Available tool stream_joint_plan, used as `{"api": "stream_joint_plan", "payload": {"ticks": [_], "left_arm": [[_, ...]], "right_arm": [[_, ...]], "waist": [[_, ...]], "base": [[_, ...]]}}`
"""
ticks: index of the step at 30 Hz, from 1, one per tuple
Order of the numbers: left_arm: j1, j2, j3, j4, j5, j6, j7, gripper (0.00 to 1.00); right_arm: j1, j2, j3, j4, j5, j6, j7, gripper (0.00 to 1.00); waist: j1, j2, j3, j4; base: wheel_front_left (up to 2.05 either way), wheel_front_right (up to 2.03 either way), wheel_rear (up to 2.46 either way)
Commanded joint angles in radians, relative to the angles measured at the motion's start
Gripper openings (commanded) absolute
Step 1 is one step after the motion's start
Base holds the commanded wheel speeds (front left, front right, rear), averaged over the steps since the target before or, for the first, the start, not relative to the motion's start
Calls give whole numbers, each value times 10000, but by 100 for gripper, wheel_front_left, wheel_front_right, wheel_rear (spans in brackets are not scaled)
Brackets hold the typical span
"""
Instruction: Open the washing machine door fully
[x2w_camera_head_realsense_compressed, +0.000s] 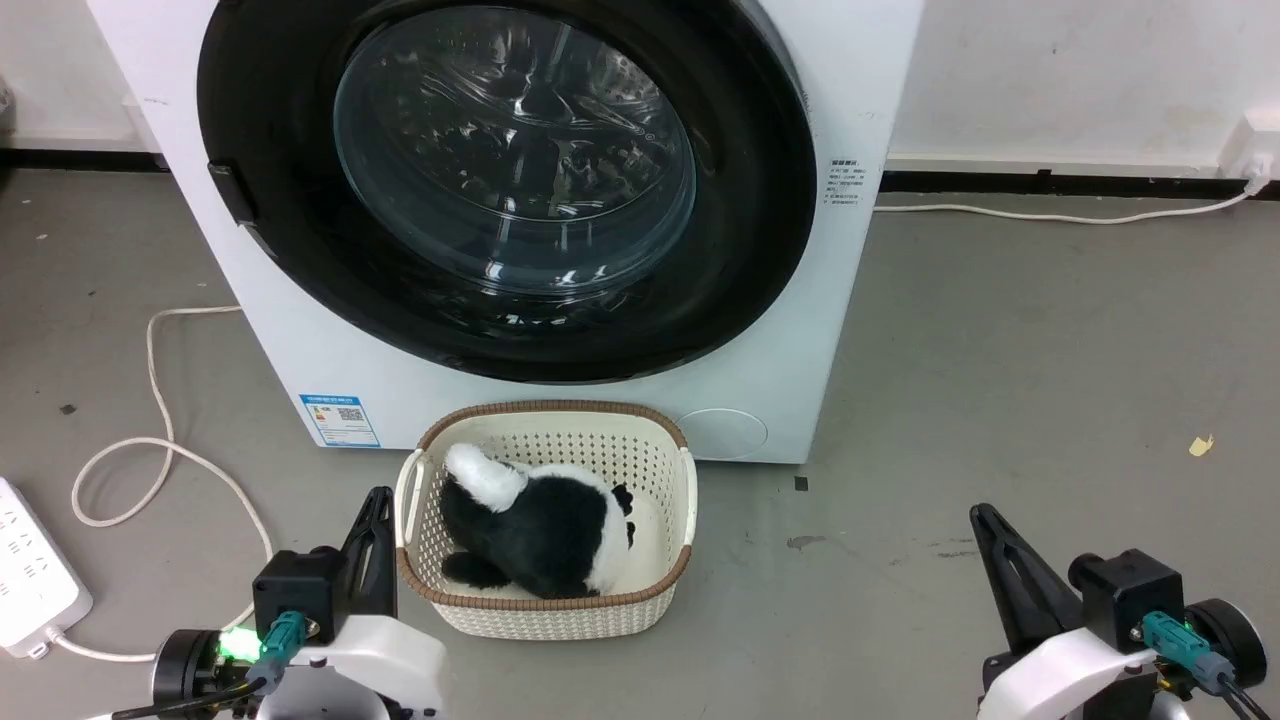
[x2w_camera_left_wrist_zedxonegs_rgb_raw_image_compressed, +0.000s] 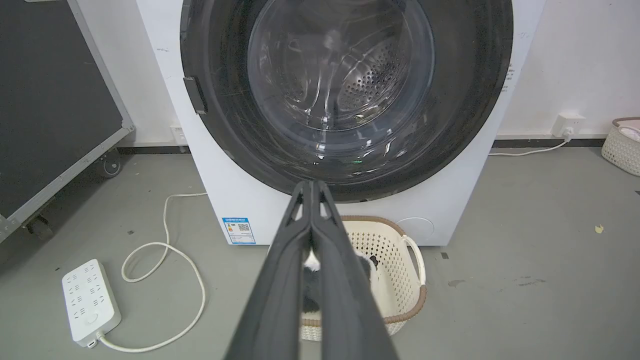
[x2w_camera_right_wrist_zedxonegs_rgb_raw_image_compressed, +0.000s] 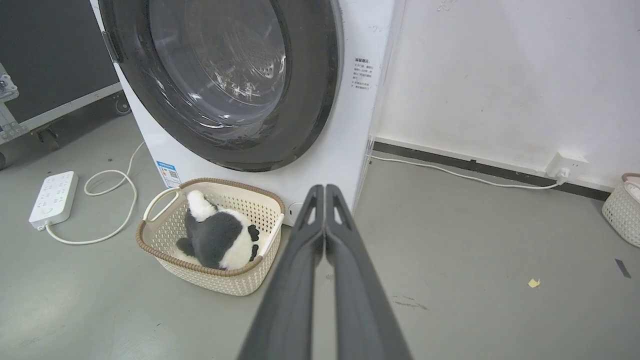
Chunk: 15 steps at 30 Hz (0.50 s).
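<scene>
1. The washing machine (x2w_camera_head_realsense_compressed: 800, 370) is seen on the grey floor (x2w_camera_head_realsense_compressed: 1050, 400), at the far side.
2. The washing machine door (x2w_camera_head_realsense_compressed: 505, 180) is shut flat against its front.
3. A cream basket (x2w_camera_head_realsense_compressed: 545, 620) is set just before the machine, with a black-and-white plush toy (x2w_camera_head_realsense_compressed: 540, 530) laid inside.
4. The left claw (x2w_camera_head_realsense_compressed: 378, 505) and the right claw (x2w_camera_head_realsense_compressed: 985, 522) are held near and low, left and right of the basket. Both are clenched on nothing, well apart from the door.

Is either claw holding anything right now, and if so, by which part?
Nothing is held. The left claw and right claw are both shut and empty, apart from the washing machine door, which is closed.
</scene>
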<state>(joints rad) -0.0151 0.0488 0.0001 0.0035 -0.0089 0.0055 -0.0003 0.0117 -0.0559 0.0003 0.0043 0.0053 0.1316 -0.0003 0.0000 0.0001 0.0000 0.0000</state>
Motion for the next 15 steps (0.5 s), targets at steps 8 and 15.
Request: {"api": "stream_joint_plan", "payload": {"ticks": [8,15], "left_arm": [[-3,-2,-2,8,-20,8,-14,100],[2,-1,-96,12,-31,69,-160,100]], "right_arm": [[4,-2,12,5,23,0,-14,100],[3,2,8,19,181,-1,-160,100]], "waist": [[0,-1,3,-1],[0,-1,34,-4]], "base": [[0,0,0],[0,0,0]]}}
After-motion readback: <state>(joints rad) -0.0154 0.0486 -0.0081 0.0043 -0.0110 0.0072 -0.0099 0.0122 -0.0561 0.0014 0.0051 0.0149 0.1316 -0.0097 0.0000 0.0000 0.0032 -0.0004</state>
